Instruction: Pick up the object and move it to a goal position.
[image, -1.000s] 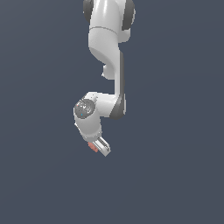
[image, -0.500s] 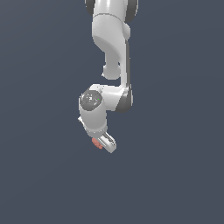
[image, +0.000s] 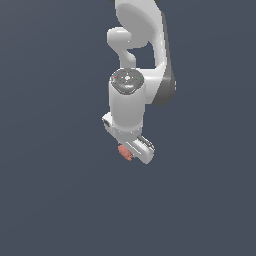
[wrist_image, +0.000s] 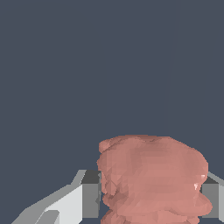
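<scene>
The object (wrist_image: 151, 179) is a salmon-red lumpy chunk. In the wrist view it sits between my two fingers (wrist_image: 89, 199), which press on both its sides. In the exterior view only a small part of the object (image: 124, 152) shows, beside the white gripper (image: 134, 150) at the end of the arm. The gripper is shut on the object. The arm hangs down from the top of the exterior view, over a plain dark grey-blue background. No goal marker shows.
The arm and gripper, with the object in it, have moved toward the exterior view's right and a little upward. The grip on the object looks unchanged.
</scene>
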